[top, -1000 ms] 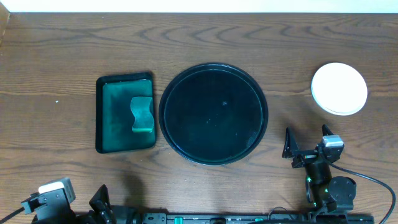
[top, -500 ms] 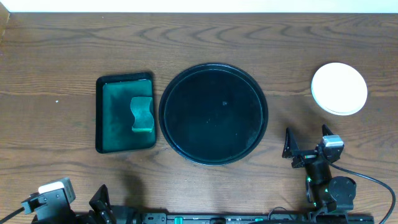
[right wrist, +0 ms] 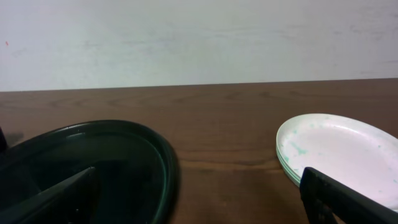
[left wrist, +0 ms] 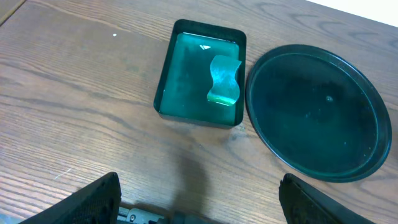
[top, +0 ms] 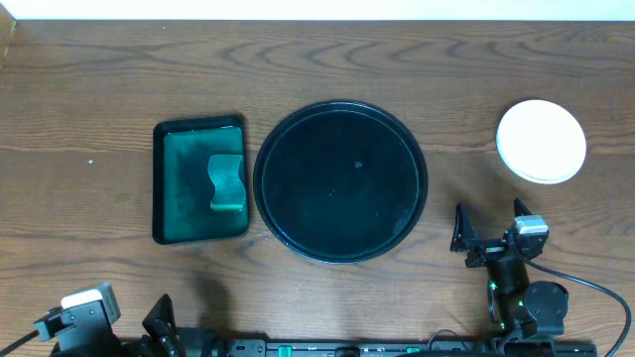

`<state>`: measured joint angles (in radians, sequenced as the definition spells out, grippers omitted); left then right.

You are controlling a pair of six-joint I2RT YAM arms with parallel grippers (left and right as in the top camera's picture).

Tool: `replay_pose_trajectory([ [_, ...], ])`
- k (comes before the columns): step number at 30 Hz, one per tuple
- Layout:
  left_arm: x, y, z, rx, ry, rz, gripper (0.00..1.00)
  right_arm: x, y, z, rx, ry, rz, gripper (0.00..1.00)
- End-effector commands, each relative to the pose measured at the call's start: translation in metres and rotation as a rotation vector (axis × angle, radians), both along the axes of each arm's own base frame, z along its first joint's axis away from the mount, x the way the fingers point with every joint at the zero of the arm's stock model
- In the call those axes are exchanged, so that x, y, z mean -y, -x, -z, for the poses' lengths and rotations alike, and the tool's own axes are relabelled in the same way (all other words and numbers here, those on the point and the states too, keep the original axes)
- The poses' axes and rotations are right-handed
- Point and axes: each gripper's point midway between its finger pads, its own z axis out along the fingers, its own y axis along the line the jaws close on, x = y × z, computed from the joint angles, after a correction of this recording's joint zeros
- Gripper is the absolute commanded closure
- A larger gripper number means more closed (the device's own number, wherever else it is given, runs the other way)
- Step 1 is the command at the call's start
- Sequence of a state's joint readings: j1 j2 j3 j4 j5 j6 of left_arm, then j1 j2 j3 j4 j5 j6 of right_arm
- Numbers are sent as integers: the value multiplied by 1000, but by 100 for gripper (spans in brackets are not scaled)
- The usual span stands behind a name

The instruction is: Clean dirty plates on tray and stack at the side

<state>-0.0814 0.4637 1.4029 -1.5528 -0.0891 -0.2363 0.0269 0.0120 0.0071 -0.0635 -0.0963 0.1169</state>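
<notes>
- near the right edge of the tabletop, toward the far side, the plates (top: 541, 141) sit in one pile on bare wood, well apart from the tray (top: 337, 188). is anything left to do?
- i judge very little. the tray, at the middle of the tabletop, carries nothing. the sponge (top: 227, 182) lies in the green tray (top: 169, 188) just beside its right rim.
- so how should this step be done well?
- check the pile first. the right wrist view shows faint green specks on the top plate, so one more wipe may be worth it. if so, hold the pile steady with one arm and wipe lightly, so the plates do not slide out of line. if not, keep both arms back and clear of the pile.
- where are the arms?
- both are raised at the near edge. the right gripper (top: 488, 220) points toward the far edge, roughly level with the wood, aimed between tray and plates. its fingers are spread wide and grip nothing. the left gripper (left wrist: 199, 186) hangs by the near left corner, tilted down toward the green tray, fingers also spread wide and bare.
</notes>
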Motion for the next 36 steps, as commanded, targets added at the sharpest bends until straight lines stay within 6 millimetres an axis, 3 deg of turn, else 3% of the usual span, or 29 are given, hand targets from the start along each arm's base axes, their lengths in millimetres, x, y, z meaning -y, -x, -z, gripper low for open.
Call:
replay_pose_trajectory([
  [1,-2,0,0,-3,-2,-12,18,1,0,1,2,18,5,1],
  [15,-5,-6,-8,35,-17,-22,18,1,0,1,2,18,5,1],
  [19,-4,-27,-24,132,-22,-17,18,1,0,1,2,18,5,1],
  [25,0,-74,-25,232,-41,-1,18,1,0,1,2,18,5,1],
  [30,7,-109,-7,327,-23,13,18,1,0,1,2,18,5,1],
  [36,17,-129,29,469,11,54,18,1,0,1,2,18,5,1],
])
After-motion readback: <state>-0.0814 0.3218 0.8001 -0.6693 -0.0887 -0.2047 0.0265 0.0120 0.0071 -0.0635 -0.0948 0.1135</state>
